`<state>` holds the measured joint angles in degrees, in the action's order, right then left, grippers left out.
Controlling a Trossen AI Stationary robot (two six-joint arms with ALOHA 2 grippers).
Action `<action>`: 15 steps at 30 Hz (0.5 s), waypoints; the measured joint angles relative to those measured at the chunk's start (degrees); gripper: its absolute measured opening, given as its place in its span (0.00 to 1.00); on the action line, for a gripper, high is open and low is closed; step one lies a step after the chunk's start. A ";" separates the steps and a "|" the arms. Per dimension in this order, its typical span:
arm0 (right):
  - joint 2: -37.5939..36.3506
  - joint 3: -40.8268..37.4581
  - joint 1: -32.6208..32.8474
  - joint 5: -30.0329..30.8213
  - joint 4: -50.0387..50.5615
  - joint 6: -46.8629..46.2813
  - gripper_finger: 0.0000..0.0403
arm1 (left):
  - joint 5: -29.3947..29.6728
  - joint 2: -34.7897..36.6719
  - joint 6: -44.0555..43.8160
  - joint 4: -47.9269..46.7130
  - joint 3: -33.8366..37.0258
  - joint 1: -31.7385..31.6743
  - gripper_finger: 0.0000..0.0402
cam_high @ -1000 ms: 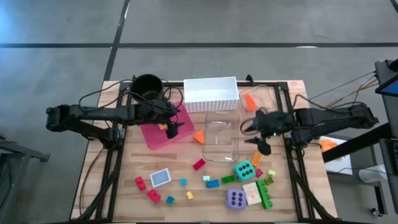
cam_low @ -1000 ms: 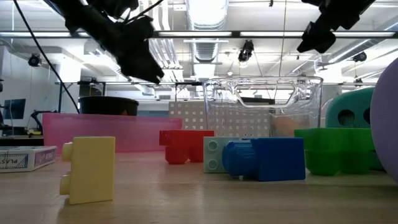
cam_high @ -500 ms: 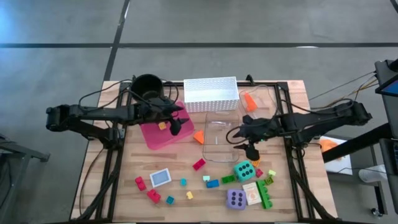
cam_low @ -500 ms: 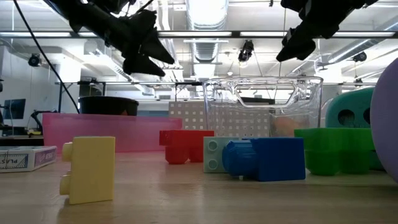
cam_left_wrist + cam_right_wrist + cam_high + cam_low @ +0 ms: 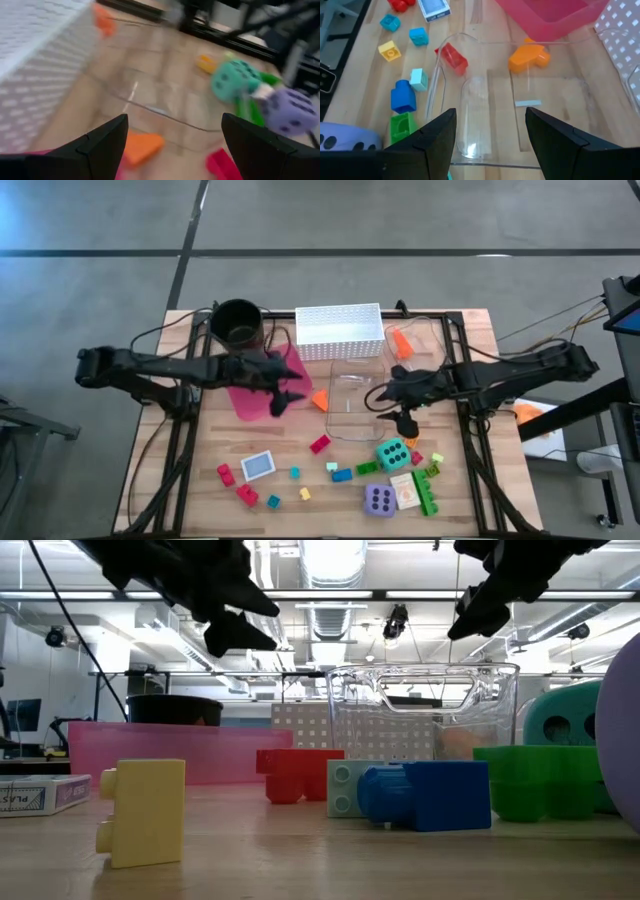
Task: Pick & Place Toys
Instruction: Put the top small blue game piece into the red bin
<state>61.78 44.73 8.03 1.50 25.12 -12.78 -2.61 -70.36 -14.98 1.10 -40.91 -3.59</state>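
Note:
Toys lie scattered on the near half of the table: a teal die (image 5: 392,453), a purple die (image 5: 379,500), a red brick (image 5: 320,444), a card (image 5: 258,465) and several small bricks. An orange brick (image 5: 320,400) lies between the pink tray (image 5: 250,395) and the clear container (image 5: 355,405). My left gripper (image 5: 281,400) hangs open above the tray's near right corner, beside that orange brick (image 5: 140,147). My right gripper (image 5: 403,420) hangs open above the clear container's right wall (image 5: 520,115). Neither holds anything.
A black round pot (image 5: 237,322) and a white perforated basket (image 5: 340,330) stand along the far edge. Another orange piece (image 5: 400,342) lies right of the basket. Green bricks (image 5: 428,490) lie at the near right, by the dice.
My left gripper has swung off the middle of the pink tray toward the near edge and a little to the right, staying open. My right gripper has gone toward the table's left and slightly down, from beside the clear container to above its right wall, then stopped.

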 joint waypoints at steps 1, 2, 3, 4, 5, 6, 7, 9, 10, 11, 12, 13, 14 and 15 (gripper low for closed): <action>0.38 -0.02 0.00 0.02 -0.02 0.37 0.59 | 0.66 -0.48 0.09 0.01 0.00 1.53 0.81; 0.79 -0.02 -0.02 0.03 -0.02 0.93 0.59 | 1.59 -1.12 0.15 0.24 0.00 3.13 0.81; 1.18 -0.02 -0.02 0.11 -0.10 1.26 0.59 | 2.57 -1.81 0.13 0.71 0.00 4.83 0.81; 1.52 -0.03 -0.02 0.14 -0.09 1.58 0.59 | 3.54 -2.38 0.13 0.88 0.00 6.41 0.81; 1.99 -0.04 -0.02 0.15 -0.09 1.78 0.59 | 4.60 -3.02 0.11 0.84 0.00 8.28 0.81; 2.32 -0.04 -0.02 0.13 -0.15 2.08 0.59 | 5.52 -3.79 0.11 0.99 0.00 9.99 0.81; 2.69 -0.04 -0.02 0.13 -0.11 2.38 0.59 | 6.23 -4.63 0.17 1.01 -0.02 11.90 0.81; 3.31 -0.04 -0.02 0.13 -0.32 2.51 0.59 | 7.60 -6.65 1.26 0.80 -0.42 15.91 0.81; 3.48 -0.06 -0.02 0.13 -0.31 2.51 0.59 | 8.00 -7.98 2.06 0.83 -1.03 17.94 0.81; 3.70 -0.07 -0.02 0.14 -0.41 2.51 0.59 | 8.11 -9.37 2.75 0.84 -1.84 19.85 0.81; 3.80 -0.07 -0.02 0.14 -0.57 2.51 0.59 | 8.11 -10.73 3.00 0.83 -2.69 21.64 0.81; 3.89 -0.07 -0.02 0.13 -0.58 2.51 0.59 | 8.07 -12.30 3.02 0.70 -3.69 23.38 0.81; 3.98 -0.07 -0.02 0.13 -0.58 2.49 0.59 | 8.03 -13.82 2.99 0.38 -4.98 24.88 0.81; 3.98 -0.07 -0.02 0.13 -0.59 2.50 0.59 | 8.02 -15.18 3.00 -0.70 -6.33 26.22 0.81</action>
<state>65.76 44.66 8.01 1.63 24.54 -10.28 5.41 -85.54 -11.98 0.39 -47.23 22.63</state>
